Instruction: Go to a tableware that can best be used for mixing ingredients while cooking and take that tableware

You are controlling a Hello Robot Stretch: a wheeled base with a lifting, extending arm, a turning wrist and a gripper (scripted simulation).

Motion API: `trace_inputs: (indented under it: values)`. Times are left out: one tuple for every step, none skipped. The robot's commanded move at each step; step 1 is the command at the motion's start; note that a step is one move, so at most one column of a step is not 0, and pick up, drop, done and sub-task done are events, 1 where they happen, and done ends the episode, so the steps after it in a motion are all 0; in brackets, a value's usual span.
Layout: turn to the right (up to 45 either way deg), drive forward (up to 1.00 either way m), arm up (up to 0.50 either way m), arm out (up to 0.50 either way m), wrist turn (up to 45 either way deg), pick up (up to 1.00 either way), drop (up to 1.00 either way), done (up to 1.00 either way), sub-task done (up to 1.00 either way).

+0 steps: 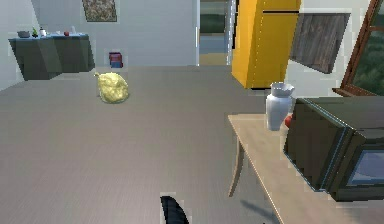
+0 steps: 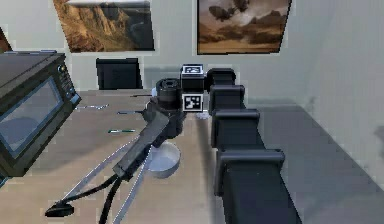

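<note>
A white bowl (image 2: 162, 161) lies on the light wooden table (image 2: 190, 180) in the arm side view, close under the gripper's dark body. The arm's dark bar rises along the right of the table to two white marked squares (image 2: 191, 88). From there the gripper (image 2: 85, 208) slants down toward the view's left, and its thin fingers (image 2: 92, 180) cross the tabletop. The bowl sits right at the gripper, so I cannot tell whether it holds anything.
A dark microwave (image 2: 30, 105) (image 1: 335, 140) stands on the table (image 1: 262, 160), with a white vase (image 1: 279, 106) and a small red thing (image 1: 289, 120) beside it. A dark chair (image 2: 118, 72) stands behind. A yellow fridge (image 1: 265, 40), a yellowish lump (image 1: 114, 87) on open floor and a dark counter (image 1: 50, 55) lie ahead.
</note>
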Motion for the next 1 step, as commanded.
trace_inputs:
  values:
    - [0.0, 0.0, 0.0, 0.0, 45.0, 0.0, 0.0, 0.0, 0.0]
